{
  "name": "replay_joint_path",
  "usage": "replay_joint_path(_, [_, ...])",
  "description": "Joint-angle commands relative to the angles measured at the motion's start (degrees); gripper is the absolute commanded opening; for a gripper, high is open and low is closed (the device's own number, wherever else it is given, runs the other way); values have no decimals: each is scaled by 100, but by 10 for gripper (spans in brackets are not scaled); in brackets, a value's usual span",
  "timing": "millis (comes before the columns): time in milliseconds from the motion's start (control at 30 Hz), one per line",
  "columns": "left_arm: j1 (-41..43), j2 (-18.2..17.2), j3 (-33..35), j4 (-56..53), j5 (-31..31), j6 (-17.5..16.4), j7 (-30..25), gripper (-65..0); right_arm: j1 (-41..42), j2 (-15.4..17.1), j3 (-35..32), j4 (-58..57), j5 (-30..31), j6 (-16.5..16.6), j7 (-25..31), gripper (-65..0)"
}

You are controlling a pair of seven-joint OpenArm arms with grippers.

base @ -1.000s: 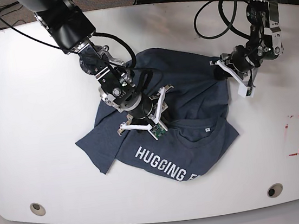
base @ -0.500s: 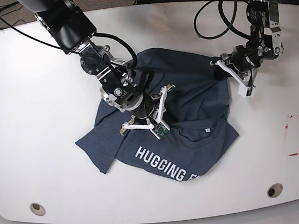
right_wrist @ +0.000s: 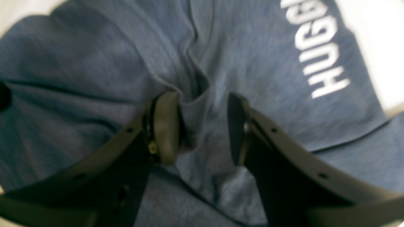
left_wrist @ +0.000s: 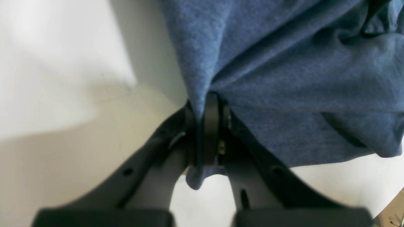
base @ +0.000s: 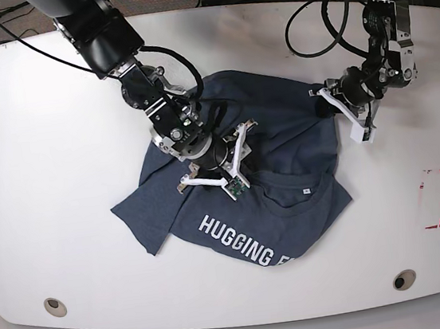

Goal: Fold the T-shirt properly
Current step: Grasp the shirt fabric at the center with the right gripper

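Observation:
The dark navy T-shirt (base: 281, 137) lies crumpled mid-table, its white "HUGGING F" lettering (base: 242, 242) toward the front edge. In the right wrist view the T-shirt (right_wrist: 94, 63) fills the frame. My right gripper (base: 213, 164) hovers over the shirt's middle and is open; a raised fold (right_wrist: 195, 110) sits between its fingers (right_wrist: 165, 126). My left gripper (base: 326, 103) is at the shirt's back right edge. In the left wrist view this gripper (left_wrist: 203, 132) is shut on a pinch of the T-shirt (left_wrist: 284, 78), with a small tip of cloth hanging below the pads.
The white table (base: 42, 154) has a red-marked rectangle (base: 435, 198) near its right edge. Two round holes (base: 54, 306) (base: 403, 279) sit along the front edge. Black cables (base: 323, 23) loop behind the left arm at the back.
My right gripper has spread its jaws over the shirt's middle and shifted slightly toward the back. The left arm and its pinch of cloth have stayed put.

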Motion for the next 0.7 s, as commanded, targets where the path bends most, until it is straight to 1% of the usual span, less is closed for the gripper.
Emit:
replay_joint_path(0, [-34, -66, -21, 38, 103, 65, 70, -650, 127, -90, 17, -59, -11, -15, 345, -398])
replay_joint_path(133, [-34, -66, -21, 38, 103, 65, 70, -650, 136, -125, 17, -402, -11, -15, 591, -396])
replay_joint_path(333, [-17, -66, -21, 38, 103, 65, 70, -650, 154, -152, 26, -657, -11, -15, 767, -396])
replay_joint_path(500, [-17, -66, -21, 38, 103, 65, 70, -650, 154, -169, 26, -762, -11, -15, 811, -396])
replay_joint_path(633, [-17, -66, -21, 38, 103, 65, 70, -650, 163, -169, 26, -771, -11, -15, 811, -407])
replay_joint_path(667, [-17, -66, -21, 38, 103, 65, 70, -650, 163, -169, 26, -762, -11, -15, 811, -419])
